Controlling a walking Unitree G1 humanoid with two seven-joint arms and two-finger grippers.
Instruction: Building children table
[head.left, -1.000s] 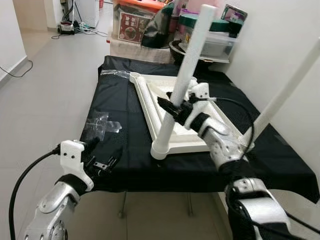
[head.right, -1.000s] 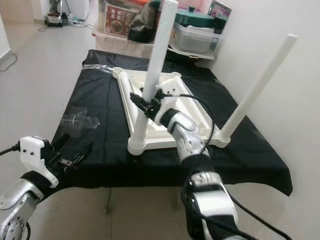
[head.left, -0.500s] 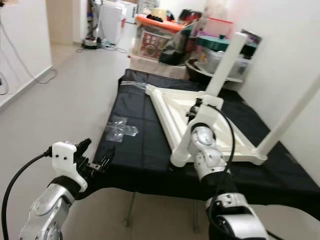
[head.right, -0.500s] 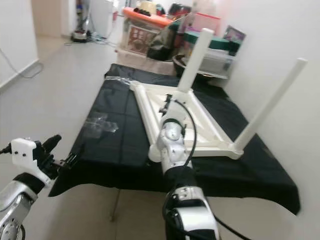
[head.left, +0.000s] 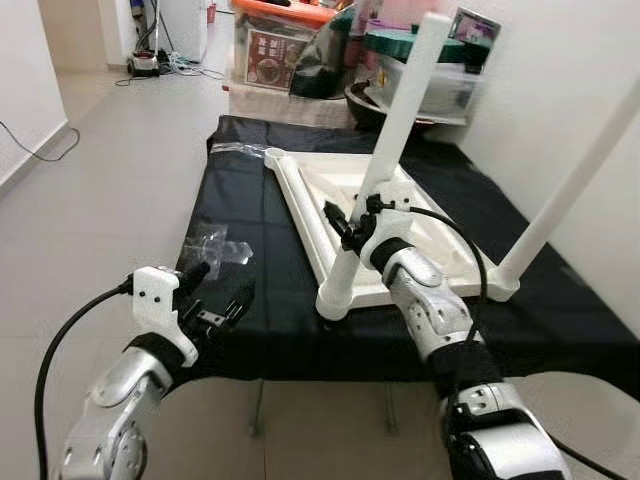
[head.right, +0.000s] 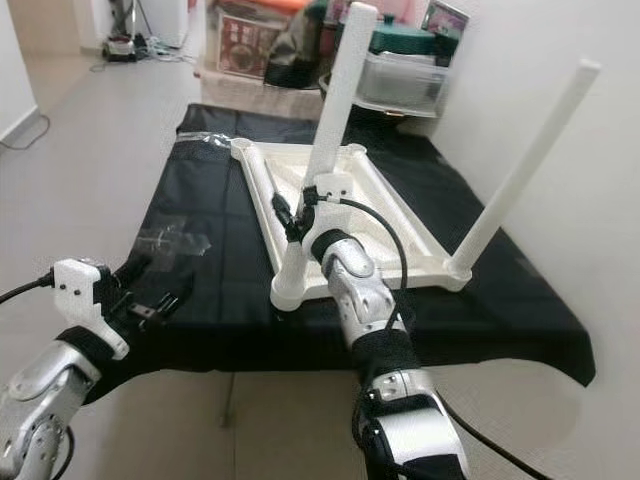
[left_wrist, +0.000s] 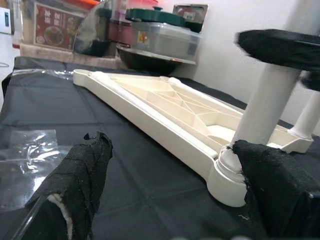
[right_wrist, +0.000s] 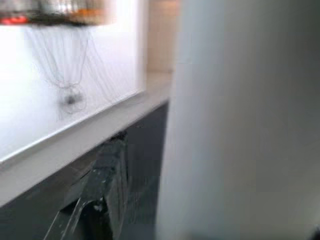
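A white children's table top (head.left: 330, 200) lies upside down on a black-covered table (head.left: 250, 250). One white leg (head.left: 398, 140) stands tilted in its near corner socket (head.left: 335, 300). My right gripper (head.left: 350, 222) is open around this leg low down, and the leg (right_wrist: 240, 125) looms close beside one black finger (right_wrist: 100, 200) in the right wrist view. A second leg (head.left: 575, 180) stands at the near right corner. My left gripper (head.left: 218, 298) hovers open at the table's front left edge, its fingers (left_wrist: 75, 185) wide apart and facing the frame (left_wrist: 160, 112).
A crumpled clear plastic wrapper (head.left: 212, 245) lies on the cloth left of the table top. Storage boxes and a dark bowl (head.left: 400, 80) crowd the far end. A white wall (head.left: 560, 60) runs close on the right. Open tiled floor (head.left: 110, 150) lies to the left.
The head camera swung about, so the whole scene shifted. My right gripper stays around the near leg. My left gripper has come a little closer to the table's front edge.
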